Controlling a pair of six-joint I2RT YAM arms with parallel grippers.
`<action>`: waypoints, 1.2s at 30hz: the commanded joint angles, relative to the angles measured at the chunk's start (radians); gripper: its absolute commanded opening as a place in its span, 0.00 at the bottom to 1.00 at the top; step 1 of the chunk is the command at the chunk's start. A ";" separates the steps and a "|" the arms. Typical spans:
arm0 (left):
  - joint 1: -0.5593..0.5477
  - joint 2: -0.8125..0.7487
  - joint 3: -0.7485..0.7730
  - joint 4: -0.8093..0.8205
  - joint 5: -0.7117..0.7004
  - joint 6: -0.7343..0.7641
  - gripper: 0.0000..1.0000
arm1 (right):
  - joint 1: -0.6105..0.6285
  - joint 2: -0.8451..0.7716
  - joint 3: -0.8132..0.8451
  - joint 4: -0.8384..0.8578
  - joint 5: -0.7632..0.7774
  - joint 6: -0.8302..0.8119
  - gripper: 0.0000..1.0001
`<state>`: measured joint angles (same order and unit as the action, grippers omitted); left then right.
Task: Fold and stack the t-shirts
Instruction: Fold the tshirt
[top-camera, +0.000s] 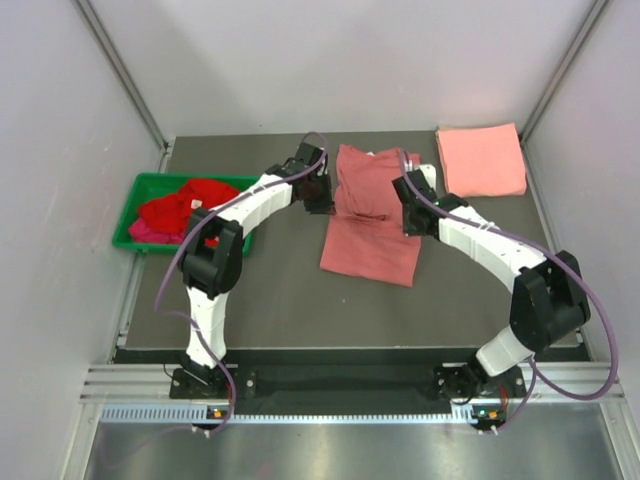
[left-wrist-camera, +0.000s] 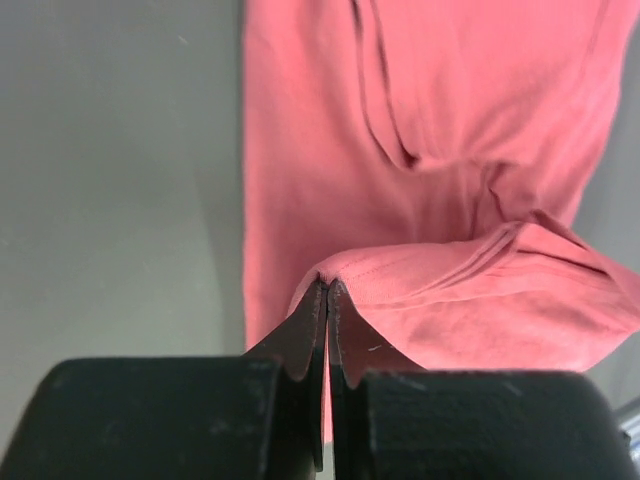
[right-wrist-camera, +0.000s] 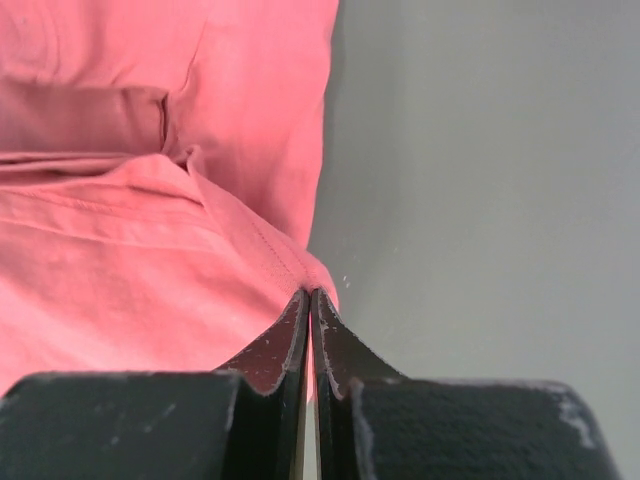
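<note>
Top external view, Ana: what is lying nearest the arm bases?

Bare dark table (top-camera: 280, 290) is stretching across the near side, Ben. Just beyond it, in the middle, the rose-red t-shirt (top-camera: 370, 250) is lying with its near part spread flat and its far part bunching up.

Who is holding it?

Both arms are reaching in from either side. The left gripper (left-wrist-camera: 328, 290) is pinching a folded edge on the shirt's left side, its jaws pressing together with cloth between them. The right gripper (right-wrist-camera: 308, 295) is doing the same on the right side, clamping a stitched edge, with the fabric draping away from its tips.

Is the held cloth resting on the table?

The pinched folds are rising above the flat layer in both wrist views. I cannot tell how far.

And to the sides?

At the left edge, the green bin (top-camera: 127, 225) is holding a crumpled red t-shirt (top-camera: 190, 205), with a magenta t-shirt (top-camera: 140, 232) peeking out at the near left.

Farthest away?

At the far right corner, the salmon t-shirt (top-camera: 480, 160) is lying folded into a neat rectangle, well apart from both grippers.
</note>
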<state>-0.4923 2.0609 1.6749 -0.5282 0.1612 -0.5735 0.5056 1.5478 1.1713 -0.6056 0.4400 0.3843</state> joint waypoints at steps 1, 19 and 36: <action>0.024 0.028 0.071 0.046 -0.012 -0.003 0.00 | -0.036 0.015 0.067 0.043 -0.015 -0.047 0.00; 0.058 0.142 0.125 0.165 -0.002 0.014 0.00 | -0.131 0.196 0.085 0.243 -0.063 -0.130 0.00; 0.074 0.143 0.120 0.231 0.008 0.011 0.00 | -0.145 0.164 0.113 0.277 -0.086 -0.150 0.00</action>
<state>-0.4313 2.2105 1.7714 -0.3855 0.1692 -0.5728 0.3763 1.7531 1.2274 -0.3820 0.3614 0.2527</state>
